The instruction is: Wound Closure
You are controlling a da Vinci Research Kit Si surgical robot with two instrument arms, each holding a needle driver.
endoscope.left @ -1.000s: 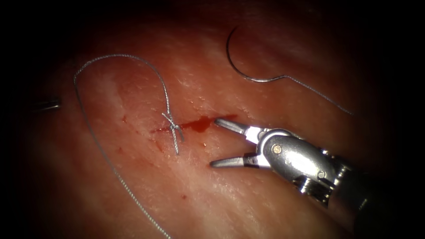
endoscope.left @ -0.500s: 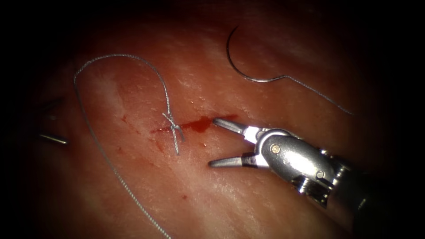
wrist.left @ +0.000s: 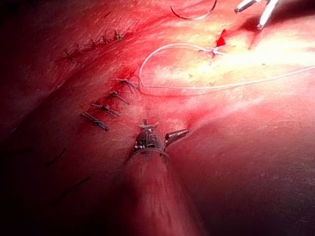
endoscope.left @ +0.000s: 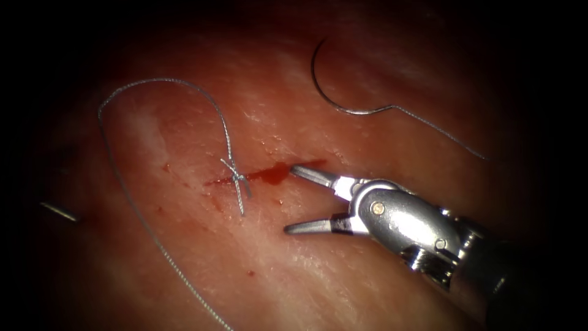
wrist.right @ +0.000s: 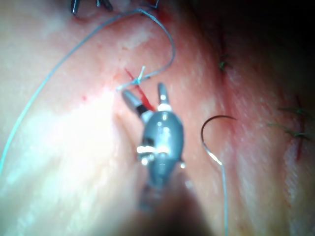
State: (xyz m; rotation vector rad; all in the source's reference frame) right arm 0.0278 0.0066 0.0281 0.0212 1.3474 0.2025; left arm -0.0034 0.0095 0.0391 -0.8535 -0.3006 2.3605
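A row of dark stitches (wrist.left: 93, 43) closes an old cut away from the work. Near it runs a second row (wrist.left: 106, 110) of four short bars. In the right wrist view, two crossed stitches (wrist.right: 294, 129) sit beside a red line, with a small knot (wrist.right: 224, 63) well apart from them.

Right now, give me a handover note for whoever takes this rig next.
Right hand: jaws open, holding nothing, at the right end of the cut.
Left hand: jaws open, holding nothing, off to the left.
Needle: lying free on the tissue above the cut, not in it, a short thread trailing right.
Done: one knot tied across the cut, long thread looping left.
Left: the cut right of the knot lies unstitched.
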